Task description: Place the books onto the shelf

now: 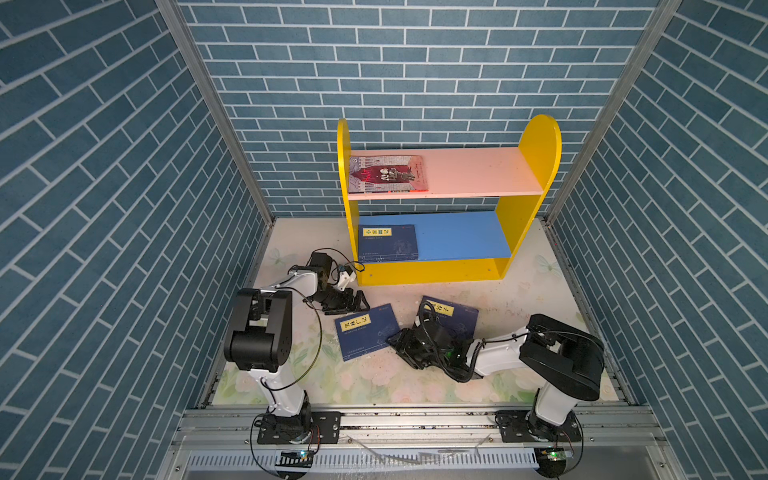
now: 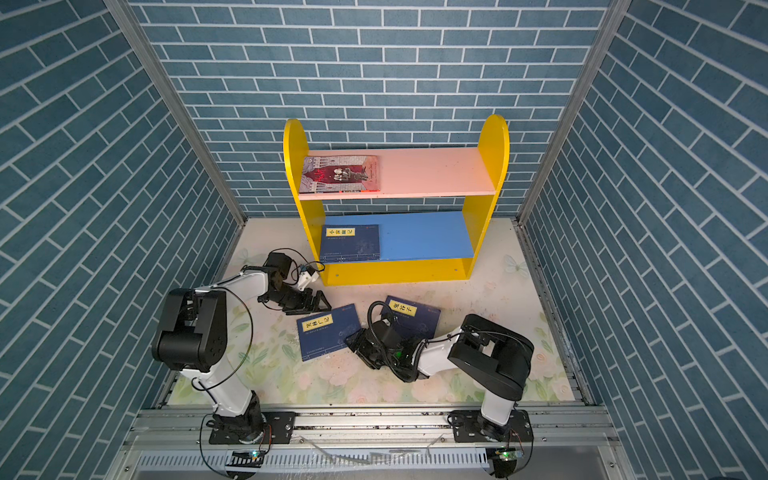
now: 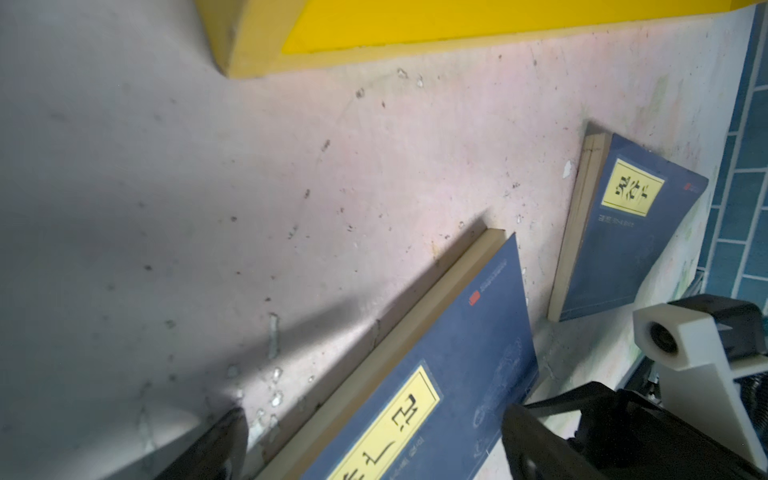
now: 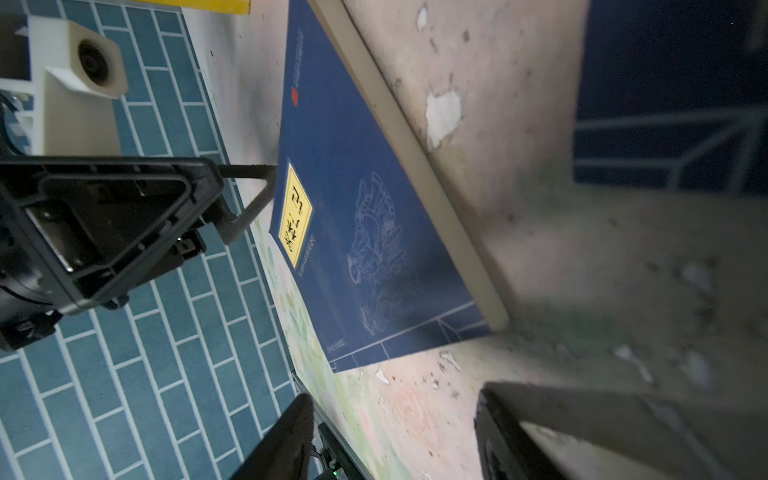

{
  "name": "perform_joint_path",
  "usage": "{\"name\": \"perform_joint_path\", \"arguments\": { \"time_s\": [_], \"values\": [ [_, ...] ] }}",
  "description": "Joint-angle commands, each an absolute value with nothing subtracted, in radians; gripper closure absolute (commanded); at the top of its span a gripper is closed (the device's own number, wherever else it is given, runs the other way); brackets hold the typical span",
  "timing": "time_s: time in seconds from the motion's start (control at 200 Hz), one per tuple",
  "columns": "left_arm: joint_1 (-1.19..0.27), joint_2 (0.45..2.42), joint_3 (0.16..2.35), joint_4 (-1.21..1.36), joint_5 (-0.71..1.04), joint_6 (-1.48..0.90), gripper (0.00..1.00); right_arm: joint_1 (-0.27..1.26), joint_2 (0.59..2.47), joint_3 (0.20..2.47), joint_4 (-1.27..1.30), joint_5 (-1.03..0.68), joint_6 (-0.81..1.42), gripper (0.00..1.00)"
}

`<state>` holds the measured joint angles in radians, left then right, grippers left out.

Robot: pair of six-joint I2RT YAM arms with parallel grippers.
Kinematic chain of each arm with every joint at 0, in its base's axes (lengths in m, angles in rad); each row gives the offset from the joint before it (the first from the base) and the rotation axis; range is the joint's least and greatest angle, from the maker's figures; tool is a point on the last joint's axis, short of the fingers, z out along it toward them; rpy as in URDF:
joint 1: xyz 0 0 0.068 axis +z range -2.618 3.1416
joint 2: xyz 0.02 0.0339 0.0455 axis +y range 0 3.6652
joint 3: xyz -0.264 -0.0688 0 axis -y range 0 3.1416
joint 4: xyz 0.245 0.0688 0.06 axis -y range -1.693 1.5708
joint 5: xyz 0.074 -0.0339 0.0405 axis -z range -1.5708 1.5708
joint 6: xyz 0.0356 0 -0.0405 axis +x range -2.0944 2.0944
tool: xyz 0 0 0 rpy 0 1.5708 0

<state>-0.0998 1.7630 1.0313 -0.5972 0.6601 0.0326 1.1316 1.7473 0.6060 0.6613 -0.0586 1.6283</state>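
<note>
The left gripper [image 3: 374, 415] and right gripper [image 4: 395, 399] are hanging released, empty; the left book [image 1: 365, 334] is looking thin, bendy, best pinched at its edge.

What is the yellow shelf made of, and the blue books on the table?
The shelf looks like painted board, probably wood: smooth, flat cut edges. The two books look like paper under matte card covers: cream page edges show.

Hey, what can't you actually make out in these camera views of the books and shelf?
- Right-hand loose navy book: near part hidden by the right arm, both top views.
- Other loose navy book: cut off by the frame edge, left wrist view.
- Navy shape: too blurred to identify, right wrist view.
</note>
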Motion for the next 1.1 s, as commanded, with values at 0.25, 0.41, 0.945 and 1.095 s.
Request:
{"name": "perform_joint_path", "arguments": {
  "time_s": [0.25, 0.41, 0.945, 1.095],
  "values": [
    [-0.133, 1.826, 1.0, -0.71, 0.769, -0.001, 0.04, 1.134, 1.869, 0.602, 0.61, -0.019, 1.716, 0.35],
    [-0.152, 1.786, 0.981, -0.732, 0.79, -0.006, 0.04, 1.129, 1.877, 0.588, 0.647, -0.012, 1.72, 0.34],
    [-0.16, 1.735, 1.03, -0.773, 0.721, 0.044, 0.04, 1.116, 1.934, 0.571, 0.734, -0.015, 1.717, 0.34],
    [-0.156, 1.702, 0.97, -0.682, 0.653, -0.009, 0.04, 1.115, 1.946, 0.567, 0.758, -0.02, 1.718, 0.34]
  ]
}}
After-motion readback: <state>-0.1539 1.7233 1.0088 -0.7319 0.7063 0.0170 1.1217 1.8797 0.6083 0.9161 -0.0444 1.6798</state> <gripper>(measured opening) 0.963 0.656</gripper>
